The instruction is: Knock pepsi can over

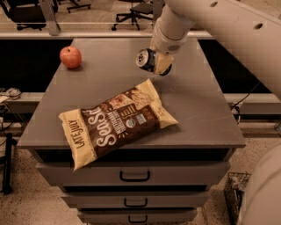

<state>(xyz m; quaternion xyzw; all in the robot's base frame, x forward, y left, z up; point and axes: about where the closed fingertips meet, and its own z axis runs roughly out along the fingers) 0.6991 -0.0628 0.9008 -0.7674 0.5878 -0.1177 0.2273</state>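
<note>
The pepsi can (145,59) is dark blue with a silver top. It is tilted far over with its top facing left, just above the grey table (199,110) near the middle back. My gripper (154,63) comes down from the upper right and is shut on the can's right side. One cream fingertip (163,66) shows against the can. The can's far side is hidden by the gripper.
A red apple (70,57) sits at the back left of the table. A brown and cream chip bag (116,123) lies in front of the can. Drawers (134,176) are below the top. Office chairs (136,11) stand behind. A wire basket (232,193) is at the lower right.
</note>
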